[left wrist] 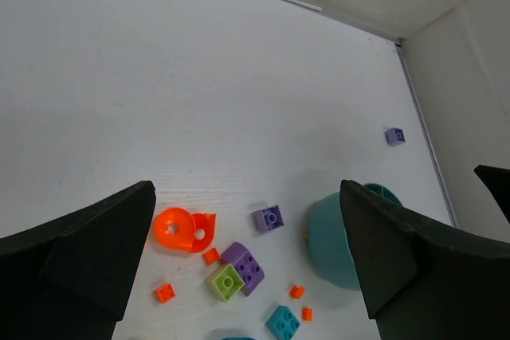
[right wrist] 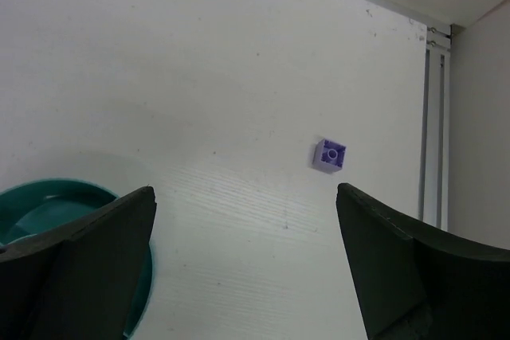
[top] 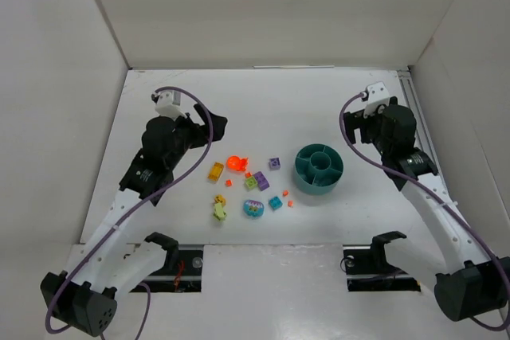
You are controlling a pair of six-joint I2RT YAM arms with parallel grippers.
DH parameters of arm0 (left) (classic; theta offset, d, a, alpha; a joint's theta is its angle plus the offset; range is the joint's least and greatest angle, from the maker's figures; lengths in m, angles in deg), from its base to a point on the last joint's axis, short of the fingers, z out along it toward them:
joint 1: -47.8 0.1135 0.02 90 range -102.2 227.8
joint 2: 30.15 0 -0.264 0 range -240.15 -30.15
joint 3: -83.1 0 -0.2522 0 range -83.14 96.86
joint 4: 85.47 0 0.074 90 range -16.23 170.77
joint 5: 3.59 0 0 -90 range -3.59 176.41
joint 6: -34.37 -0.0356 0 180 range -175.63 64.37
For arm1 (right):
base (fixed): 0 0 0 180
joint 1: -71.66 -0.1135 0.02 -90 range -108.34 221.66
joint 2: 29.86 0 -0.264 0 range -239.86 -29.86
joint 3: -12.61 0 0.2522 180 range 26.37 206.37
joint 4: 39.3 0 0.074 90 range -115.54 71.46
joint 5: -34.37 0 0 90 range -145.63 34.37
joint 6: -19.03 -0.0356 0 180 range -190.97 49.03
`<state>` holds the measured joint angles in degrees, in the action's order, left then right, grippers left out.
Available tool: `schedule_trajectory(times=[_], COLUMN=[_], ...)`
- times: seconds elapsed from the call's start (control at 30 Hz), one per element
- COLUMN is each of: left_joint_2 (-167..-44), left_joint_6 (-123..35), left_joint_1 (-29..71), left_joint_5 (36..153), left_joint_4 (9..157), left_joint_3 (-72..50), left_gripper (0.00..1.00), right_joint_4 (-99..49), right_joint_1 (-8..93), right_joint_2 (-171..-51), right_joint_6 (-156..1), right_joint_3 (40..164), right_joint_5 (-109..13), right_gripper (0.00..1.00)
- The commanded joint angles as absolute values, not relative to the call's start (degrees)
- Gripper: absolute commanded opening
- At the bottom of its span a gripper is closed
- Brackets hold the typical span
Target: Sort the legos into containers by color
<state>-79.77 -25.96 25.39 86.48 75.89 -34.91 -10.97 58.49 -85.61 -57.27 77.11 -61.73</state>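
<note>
The legos lie scattered left of the round teal dish [top: 302,174], whose containers are a centre cup ringed by wedges. Among them are an orange curved piece [top: 236,163], a yellow brick [top: 216,170], a purple brick [top: 274,163], a lime brick beside a purple one [top: 255,182] and a teal brick [top: 275,202]. My left gripper [top: 209,127] hangs open above and behind the pile, holding nothing; its wrist view shows the orange piece [left wrist: 179,228] and the dish [left wrist: 331,236]. My right gripper [top: 355,121] stands open and holds nothing behind the dish [right wrist: 48,205], with one purple brick [right wrist: 329,154] lying ahead of it.
White walls enclose the table on the left, back and right. A metal rail [right wrist: 433,117] runs along the right edge. Tiny orange bits [left wrist: 165,292] lie among the bricks. The arms' base brackets [top: 163,248] sit at the near edge.
</note>
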Motion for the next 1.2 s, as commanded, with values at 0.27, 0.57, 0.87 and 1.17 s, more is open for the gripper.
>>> schedule_trajectory(times=[0.27,0.57,0.87,1.17], left_joint_2=[-82.3,-88.4,-96.1,-99.4], left_joint_6=[-29.3,-31.9,-33.7,-34.8], left_joint_1=[25.4,25.4,28.4,28.9], left_joint_5=[91.5,89.0,91.7,89.7], left_joint_4=[86.7,86.7,86.7,85.5], left_joint_3=[-38.1,-37.0,-35.1,-33.3], left_gripper=[1.00,1.00,1.00,1.00], right_joint_4=[-14.2,-7.6,-6.6,-4.0], right_joint_1=[67.3,73.5,78.5,80.2], right_joint_2=[-93.5,-112.7,-125.7,-137.1], right_joint_6=[-58.7,-56.3,-53.0,-51.3], right_joint_3=[78.6,88.7,97.6,104.6], right_joint_5=[-58.9,-56.9,-51.5,-49.6], right_gripper=[0.99,0.95,0.89,0.81])
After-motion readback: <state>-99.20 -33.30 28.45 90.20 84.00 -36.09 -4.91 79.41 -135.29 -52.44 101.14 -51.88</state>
